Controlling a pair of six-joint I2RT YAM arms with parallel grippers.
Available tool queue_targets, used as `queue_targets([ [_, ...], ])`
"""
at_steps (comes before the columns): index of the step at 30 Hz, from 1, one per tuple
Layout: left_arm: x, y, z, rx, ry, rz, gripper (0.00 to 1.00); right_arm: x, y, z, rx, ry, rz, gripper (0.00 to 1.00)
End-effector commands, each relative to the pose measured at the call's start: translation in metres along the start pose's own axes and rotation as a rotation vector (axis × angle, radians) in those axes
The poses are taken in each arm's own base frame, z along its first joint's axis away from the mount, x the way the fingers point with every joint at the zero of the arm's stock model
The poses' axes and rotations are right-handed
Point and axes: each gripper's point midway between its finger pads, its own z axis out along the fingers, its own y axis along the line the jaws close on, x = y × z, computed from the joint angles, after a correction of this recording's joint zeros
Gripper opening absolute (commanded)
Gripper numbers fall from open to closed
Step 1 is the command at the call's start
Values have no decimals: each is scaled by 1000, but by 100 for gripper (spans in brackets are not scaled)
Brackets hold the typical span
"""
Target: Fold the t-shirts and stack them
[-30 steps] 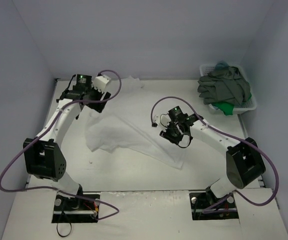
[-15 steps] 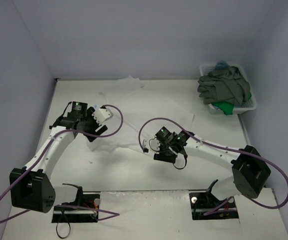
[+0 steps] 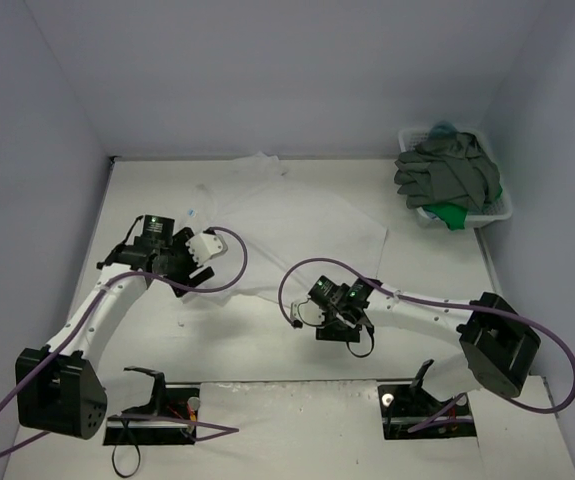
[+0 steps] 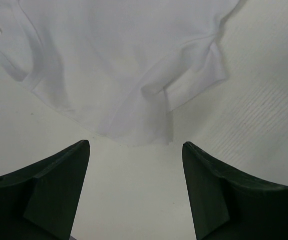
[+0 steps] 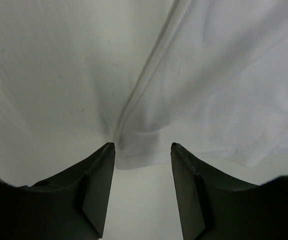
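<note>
A white t-shirt (image 3: 297,230) lies spread on the table. In the left wrist view, its sleeve and labelled collar (image 4: 113,65) lie just beyond my left gripper (image 4: 136,143), which is open with bare table between the fingers. My left gripper (image 3: 189,283) sits at the shirt's near left edge. My right gripper (image 5: 142,145) is open, and a creased hem corner of the shirt (image 5: 209,90) lies loose at its fingertips. It hovers at the shirt's near edge (image 3: 329,318). A dark grey shirt (image 3: 447,170), a green one (image 3: 452,215) and a teal one (image 3: 442,128) are piled in the basket.
The white lattice basket (image 3: 497,212) stands at the back right corner against the wall. Grey walls close off the table at the left, back and right. Purple cables loop from both arms over the table.
My left arm came back from the far left corner toward me and the lifted shirt dropped flat. My right gripper opened, let the hem go and slid nearer.
</note>
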Motion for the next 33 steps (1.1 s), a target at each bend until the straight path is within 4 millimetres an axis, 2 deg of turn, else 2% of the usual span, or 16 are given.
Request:
queue_targets([
  [1,-8,4,-1,-4,-22,43,69,4,-2,-5,22,20,3,46],
  [11,2,-1,11,25,11,44,69,3,6,1,-12,35,-29,50],
  [15,10,-2,23,47,40,47,69,4,14,8,-46,63,-56,51],
  [21,15,-4,35,69,60,50,69,4,21,15,-78,89,-62,47],
  [24,19,-5,42,80,75,54,69,4,23,18,-91,98,-62,40],
  [28,22,-11,47,106,85,63,69,4,23,19,-93,101,-61,7],
  [30,19,-16,44,123,75,72,69,4,23,17,-91,95,-60,0],
  [33,12,-26,37,144,42,89,70,4,23,19,-94,98,-59,0],
])
